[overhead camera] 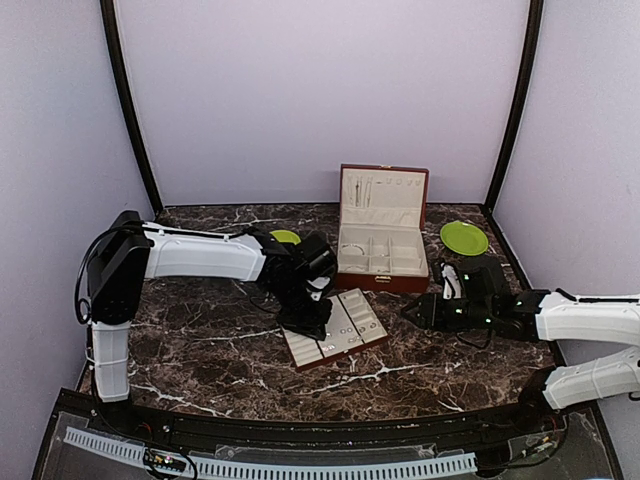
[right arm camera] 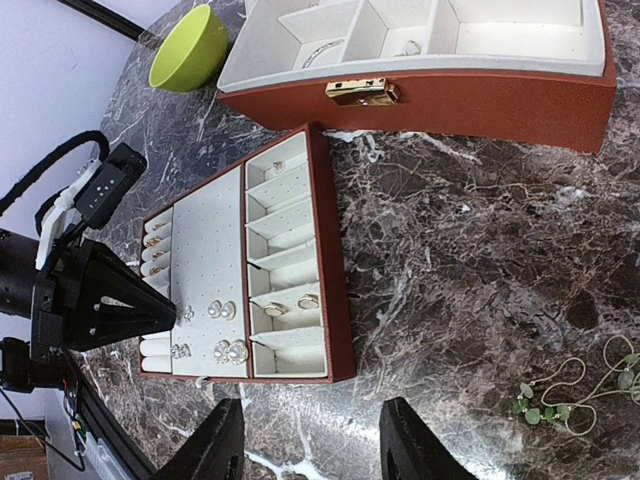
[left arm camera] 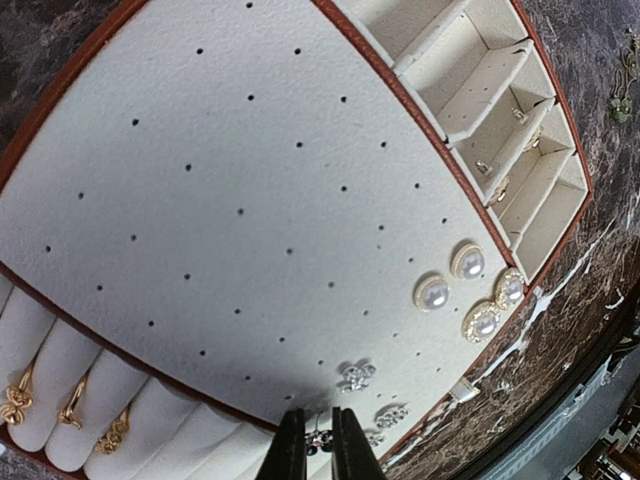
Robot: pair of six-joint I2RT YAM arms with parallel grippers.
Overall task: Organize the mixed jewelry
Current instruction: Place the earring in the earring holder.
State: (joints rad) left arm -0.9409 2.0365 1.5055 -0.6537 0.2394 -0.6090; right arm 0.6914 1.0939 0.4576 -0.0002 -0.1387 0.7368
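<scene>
Nearest, the red-brown tray (overhead camera: pixel 355 320) lies flat on the dark marble table (overhead camera: pixel 200 340), just beyond the arm bases. The left gripper (left arm camera: pixel 320 448) points down at one edge of the tray's perforated cream panel. Its fingers (left arm camera: pixel 292 452) are drawn close together and pinch a small silvery stud (left arm camera: pixel 319 438) right at the panel's surface. Three more sparkly studs (left arm camera: pixel 355 377) sit just beside it, and four pearl earrings (left arm camera: pixel 433 292) cluster a little further along the same edge. On one side of the panel, gold rings (left arm camera: pixel 15 402) are tucked between the cream rolls. On the other side, a row of small compartments holds a few tiny gold-toned pieces (right arm camera: pixel 290 302).

The right gripper (right arm camera: pixel 312 445) hangs over bare marble just off the tray's end, fingers partly open and holding nothing. A thin necklace (right arm camera: pixel 570 395) with green beads lies loose on the marble, apart from the tray.

Farther back stands the open red-brown box (overhead camera: pixel 382 282), its lid upright and its brass clasp facing the tray. Its cream compartments hold thin silvery pieces (right arm camera: pixel 320 52) — too fine to make out. A lime-green bowl (overhead camera: pixel 285 238) sits to the box's left, partly hidden behind the left arm, and a green plate (overhead camera: pixel 464 238) lies to its right, near the back wall.
</scene>
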